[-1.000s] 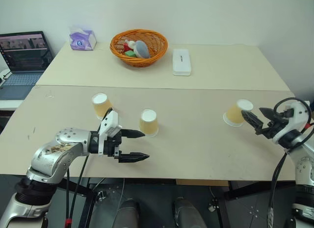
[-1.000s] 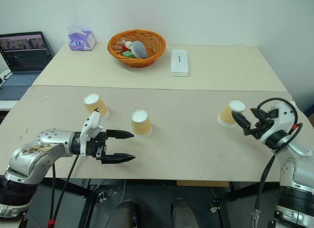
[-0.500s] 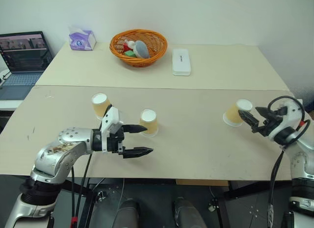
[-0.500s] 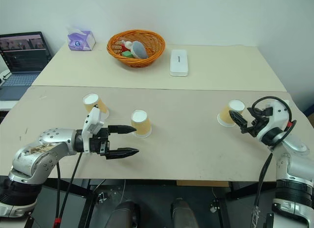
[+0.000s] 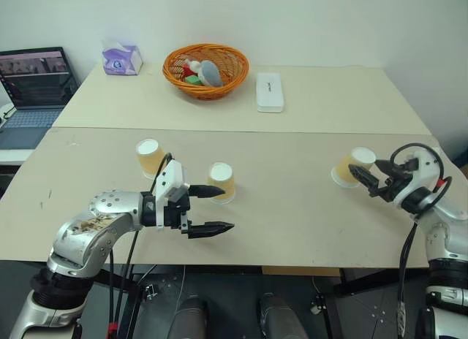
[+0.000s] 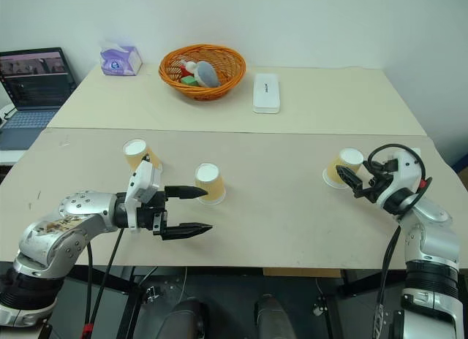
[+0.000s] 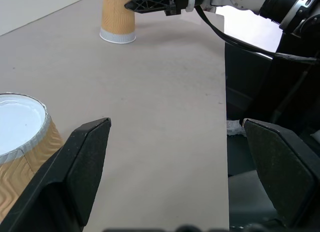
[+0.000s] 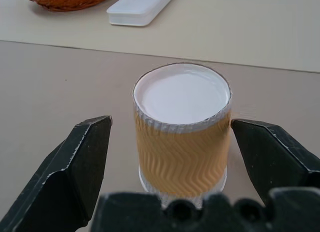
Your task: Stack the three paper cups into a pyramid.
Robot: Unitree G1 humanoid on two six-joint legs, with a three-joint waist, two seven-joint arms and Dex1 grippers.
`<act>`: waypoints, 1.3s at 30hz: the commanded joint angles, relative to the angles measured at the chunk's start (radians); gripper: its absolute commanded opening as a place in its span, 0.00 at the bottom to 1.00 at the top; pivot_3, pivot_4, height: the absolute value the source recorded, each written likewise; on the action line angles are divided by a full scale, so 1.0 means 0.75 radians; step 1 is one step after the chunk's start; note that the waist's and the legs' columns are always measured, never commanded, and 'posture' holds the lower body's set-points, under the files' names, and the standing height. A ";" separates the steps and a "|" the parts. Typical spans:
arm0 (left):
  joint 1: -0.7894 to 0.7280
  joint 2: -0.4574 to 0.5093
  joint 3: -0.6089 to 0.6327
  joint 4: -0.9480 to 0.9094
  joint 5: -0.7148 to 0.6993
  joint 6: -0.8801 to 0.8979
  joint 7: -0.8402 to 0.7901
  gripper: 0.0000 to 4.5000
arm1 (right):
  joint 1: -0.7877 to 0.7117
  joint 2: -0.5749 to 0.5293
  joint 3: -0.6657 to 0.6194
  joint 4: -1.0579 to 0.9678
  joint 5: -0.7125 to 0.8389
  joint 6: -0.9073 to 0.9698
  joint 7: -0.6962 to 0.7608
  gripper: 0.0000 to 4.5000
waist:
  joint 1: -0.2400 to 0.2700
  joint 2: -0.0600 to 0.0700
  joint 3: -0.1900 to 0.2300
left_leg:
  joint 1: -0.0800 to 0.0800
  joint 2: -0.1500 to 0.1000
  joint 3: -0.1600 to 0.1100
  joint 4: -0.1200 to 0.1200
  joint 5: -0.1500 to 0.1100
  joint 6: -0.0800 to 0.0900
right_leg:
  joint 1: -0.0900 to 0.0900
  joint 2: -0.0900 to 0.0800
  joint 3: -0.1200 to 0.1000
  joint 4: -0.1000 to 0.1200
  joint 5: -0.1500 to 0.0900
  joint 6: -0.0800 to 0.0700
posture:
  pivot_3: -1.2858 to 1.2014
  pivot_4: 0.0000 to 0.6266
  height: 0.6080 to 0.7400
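While upside down, cup [image 8: 182, 132] sits between right gripper [image 8: 180, 162] fingers.

3 paper cups, among them one [image 8: 182, 137] with ribbed, zigzag-embossed tan sides and a smooth white base, stand on a matt beige table [image 5: 292, 207]. The gripper fingers [image 8: 77, 162] look like matt black plastic. A woven orange basket [image 5: 206, 70] sits beside a glossy white plastic case [image 5: 270, 91].
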 commanded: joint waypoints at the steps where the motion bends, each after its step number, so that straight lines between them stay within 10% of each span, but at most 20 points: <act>1: -0.019 -0.002 0.020 -0.042 -0.008 -0.024 0.005 1.00 | -0.058 -0.005 0.002 0.034 -0.013 -0.064 0.002 0.99 | 0.000 0.000 0.000 | 0.000 0.000 0.000 0.000 0.000 0.000 | 0.000 0.000 0.000 0.000 0.000 0.000 | 0.52 0.24 0.50; 13: -0.007 -0.008 0.031 -0.056 -0.024 -0.012 0.030 1.00 | -0.141 -0.002 0.037 0.161 -0.030 -0.127 0.022 0.99 | 0.000 0.000 0.000 | 0.000 0.000 0.000 0.000 0.000 0.000 | 0.000 0.000 0.000 0.000 0.000 0.000 | 0.52 0.24 0.50; 19: 0.008 0.006 0.078 -0.085 -0.043 -0.006 0.057 1.00 | -0.158 0.002 0.034 0.171 -0.032 -0.130 0.026 0.62 | 0.000 0.000 0.000 | 0.000 0.000 0.000 0.000 0.000 0.000 | 0.000 0.000 0.000 0.000 0.000 0.000 | 0.52 0.24 0.50; 39: 0.157 0.109 0.316 -0.081 -0.133 0.063 0.128 1.00 | -0.478 0.011 0.298 -0.098 0.162 0.248 0.455 0.62 | 0.000 0.000 0.000 | 0.000 0.000 0.000 0.000 0.000 0.000 | -0.001 0.000 0.000 0.002 0.000 0.000 | 0.52 0.24 0.50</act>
